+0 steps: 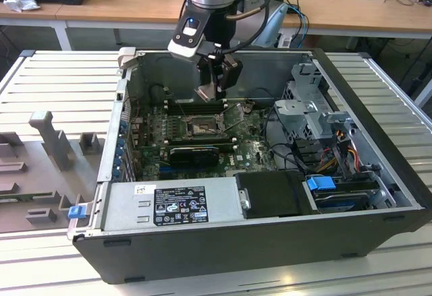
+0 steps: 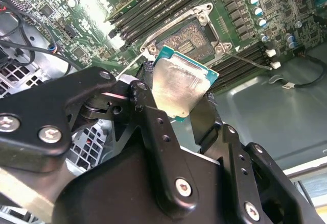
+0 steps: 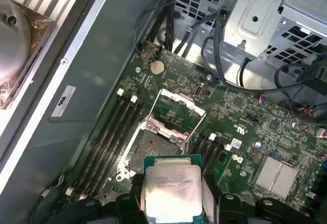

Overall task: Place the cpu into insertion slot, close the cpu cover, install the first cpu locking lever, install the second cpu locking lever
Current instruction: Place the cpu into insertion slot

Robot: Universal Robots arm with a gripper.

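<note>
**Black two-finger gripper (image 2: pixel 176 95) clamped on small square silver-faced cpu (image 2: pixel 181 81)**

Jaws pinch the cpu's opposite edges. Exterior view: silver-rimmed, dark-centred insertion slot (image 1: pixel 200 129) sits at the gripper's 6 o'clock, not touching. Thin silver-frame cpu cover (image 3: pixel 177 97) stands flipped open.

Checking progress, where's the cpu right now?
In both wrist views the cpu is clamped in the gripper, held clear of the insertion slot, not yet seated.
</note>
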